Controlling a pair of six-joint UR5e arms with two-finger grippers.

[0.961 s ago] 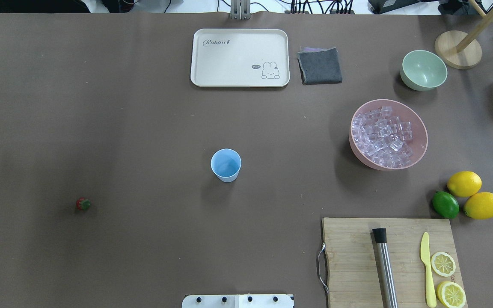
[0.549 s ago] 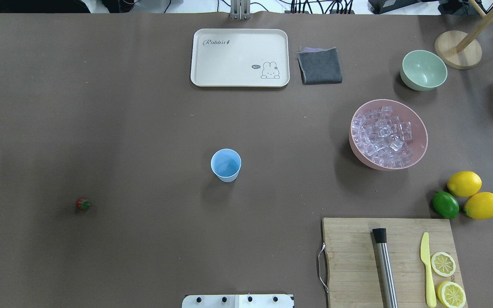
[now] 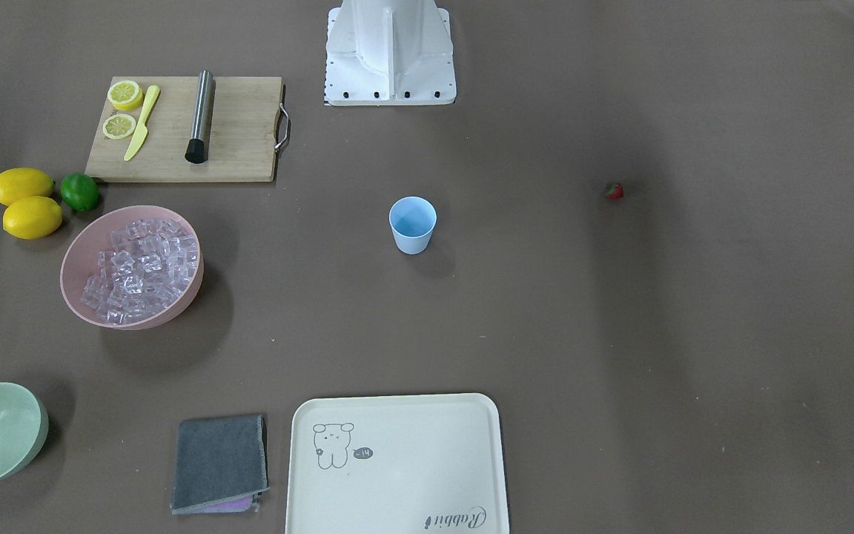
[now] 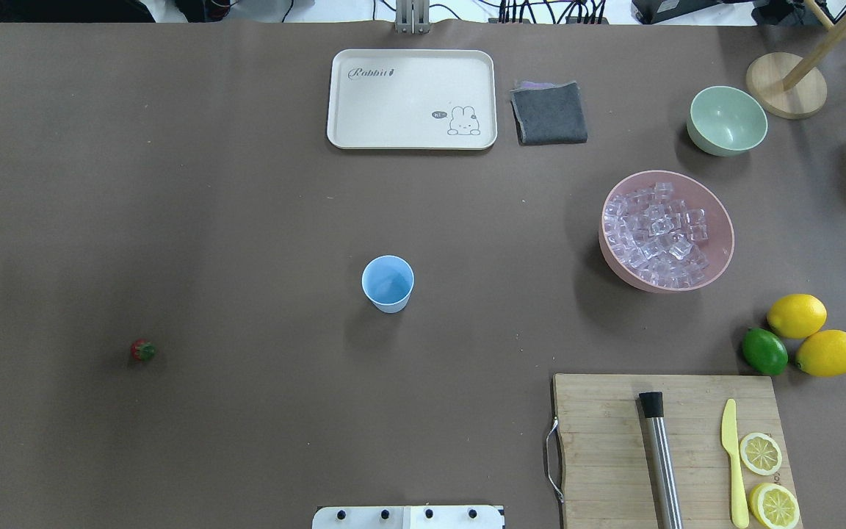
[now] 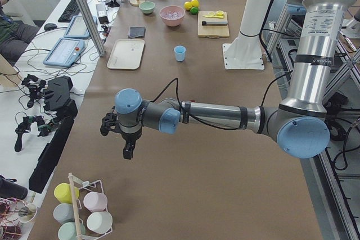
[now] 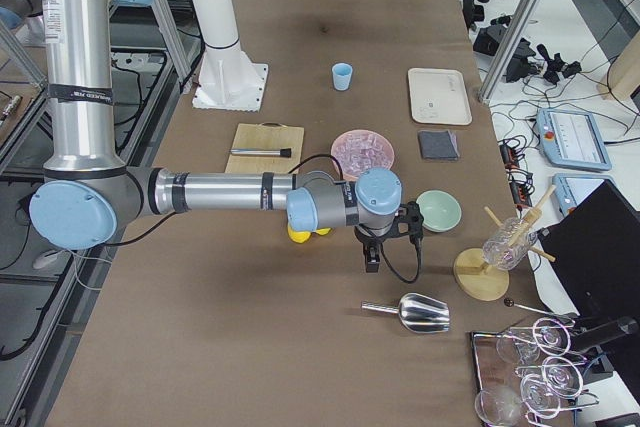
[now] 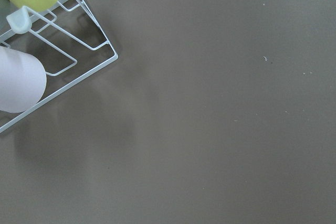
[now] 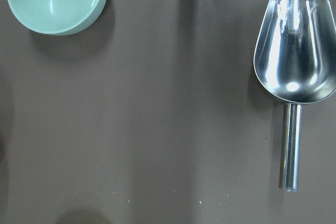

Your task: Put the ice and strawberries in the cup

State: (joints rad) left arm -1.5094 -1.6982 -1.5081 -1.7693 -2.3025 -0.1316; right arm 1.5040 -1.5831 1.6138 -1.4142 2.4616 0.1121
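Mid-table, cup (image 4: 388, 283) well apart from left gripper (image 5: 129, 150), right gripper (image 6: 371, 262); jaw states untellable.

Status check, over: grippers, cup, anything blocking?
Left gripper and right gripper out wide, open or shut unreadable. Cup upright, empty. Ice in pink bowl; strawberry lying apart. Nothing close around cup.

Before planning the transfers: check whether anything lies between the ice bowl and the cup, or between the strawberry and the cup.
Nothing visible does. Only bare table separates the ice in the pink bowl from the cup, and likewise the strawberry from it.
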